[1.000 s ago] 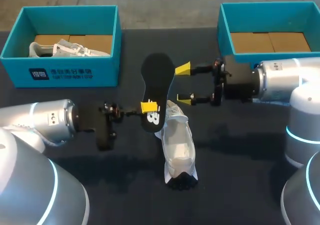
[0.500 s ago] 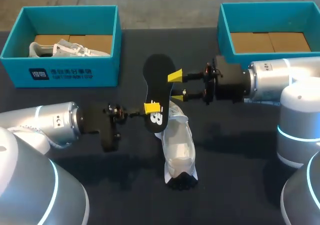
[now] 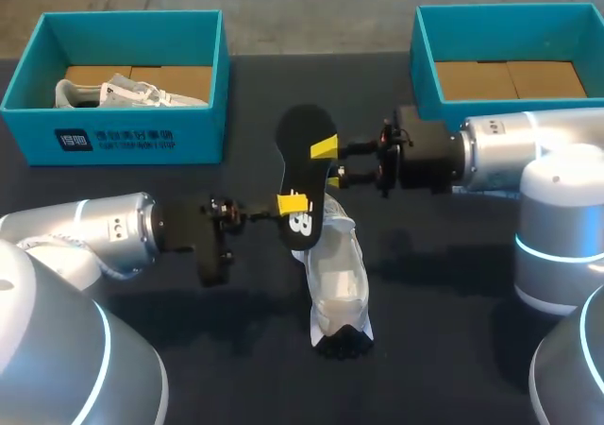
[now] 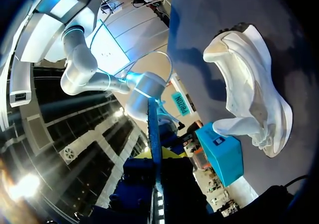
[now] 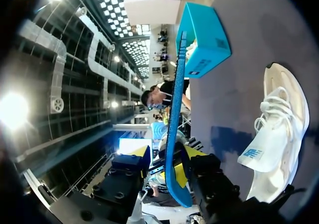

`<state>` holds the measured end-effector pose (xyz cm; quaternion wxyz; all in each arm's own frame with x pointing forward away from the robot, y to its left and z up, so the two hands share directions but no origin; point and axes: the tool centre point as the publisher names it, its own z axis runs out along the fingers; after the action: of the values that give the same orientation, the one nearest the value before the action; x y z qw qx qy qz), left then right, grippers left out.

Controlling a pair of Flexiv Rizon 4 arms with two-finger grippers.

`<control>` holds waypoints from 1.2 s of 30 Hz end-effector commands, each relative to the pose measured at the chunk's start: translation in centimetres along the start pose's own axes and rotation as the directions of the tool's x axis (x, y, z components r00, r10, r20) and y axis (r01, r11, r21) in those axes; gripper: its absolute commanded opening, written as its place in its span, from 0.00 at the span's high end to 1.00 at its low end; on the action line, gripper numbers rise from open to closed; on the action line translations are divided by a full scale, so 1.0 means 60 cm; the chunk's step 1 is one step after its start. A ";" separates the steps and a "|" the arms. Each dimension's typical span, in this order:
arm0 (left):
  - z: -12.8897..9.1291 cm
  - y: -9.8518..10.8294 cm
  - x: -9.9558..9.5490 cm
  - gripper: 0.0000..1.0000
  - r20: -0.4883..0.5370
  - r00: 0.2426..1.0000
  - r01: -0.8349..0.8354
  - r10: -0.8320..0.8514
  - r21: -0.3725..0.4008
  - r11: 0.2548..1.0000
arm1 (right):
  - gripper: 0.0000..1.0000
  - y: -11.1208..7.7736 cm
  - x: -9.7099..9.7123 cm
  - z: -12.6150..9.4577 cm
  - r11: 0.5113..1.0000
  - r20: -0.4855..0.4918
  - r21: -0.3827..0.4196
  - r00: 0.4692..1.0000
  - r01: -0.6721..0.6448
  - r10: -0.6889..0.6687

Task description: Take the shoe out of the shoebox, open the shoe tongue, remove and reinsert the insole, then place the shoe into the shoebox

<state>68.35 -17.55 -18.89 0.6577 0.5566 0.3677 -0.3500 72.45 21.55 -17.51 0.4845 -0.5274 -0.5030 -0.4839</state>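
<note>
We are looking at the black insole (image 3: 303,168), which is hanging in the air above the middle of the table, out of the shoe and slanting away from us with its heel end lowest. The left gripper (image 3: 293,204) is clamping that lower end between its yellow tips; in the left wrist view the insole is rising edge-on straight out from between them. The right gripper (image 3: 327,162) is sitting at the insole's middle with one finger on each side of it (in the right wrist view a dark gap is showing between one yellow tip and the insole), so we are reading it as parted, not gripping.

The white shoe (image 3: 335,274) is lying on the table just below the insole, outside both boxes, its dark heel pointing toward us.

The left arm (image 3: 94,236) is coming in low from the left and lying almost level, and the right arm (image 3: 510,151) is stretching level from the right, past the front of the right shoebox (image 3: 425,66).

The left shoebox (image 3: 132,142) is standing at the far left and holding a second pale shoe (image 3: 123,93). The boxes and the white shoe are resting on the dark table (image 3: 444,331).
</note>
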 end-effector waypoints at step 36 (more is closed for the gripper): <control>0.004 0.000 0.016 1.00 -0.018 0.999 -0.036 0.035 -0.041 0.998 | 0.91 0.001 -0.009 0.005 1.000 -0.016 -0.002 1.000 -0.018 0.018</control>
<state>69.09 -17.65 -19.62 0.6697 0.5544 0.3688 -0.3290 72.64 21.78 -18.09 0.4935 -0.5269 -0.4939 -0.4847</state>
